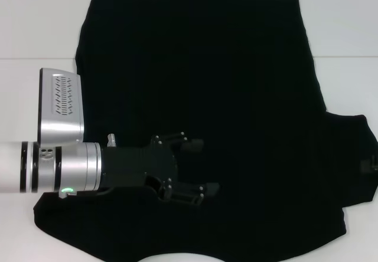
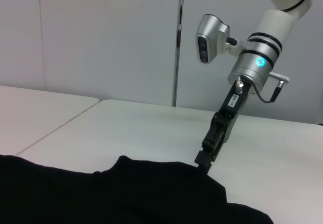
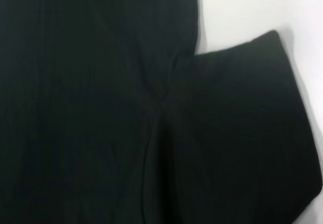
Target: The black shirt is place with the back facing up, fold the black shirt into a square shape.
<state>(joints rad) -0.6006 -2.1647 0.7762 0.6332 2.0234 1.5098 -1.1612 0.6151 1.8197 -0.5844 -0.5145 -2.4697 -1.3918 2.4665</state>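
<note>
My left gripper (image 1: 198,167) sits in the lower middle of the head view, reaching in from the left edge over the shirt (image 1: 236,85), its fingers spread apart with nothing between them that I can make out; black on black, I cannot tell whether they touch the cloth. The shirt fills most of that frame, lying flat on the white table (image 1: 35,26), one sleeve sticking out at the right edge. My right gripper (image 2: 204,159) shows in the left wrist view, right of centre, tip down at the shirt's edge; whether it is pinching cloth I cannot tell. I judge the folding barely begun: the left side looks possibly turned in, since no sleeve shows there, but the right sleeve is still out and no square is formed. I count one shirt, two grippers, one table.
</note>
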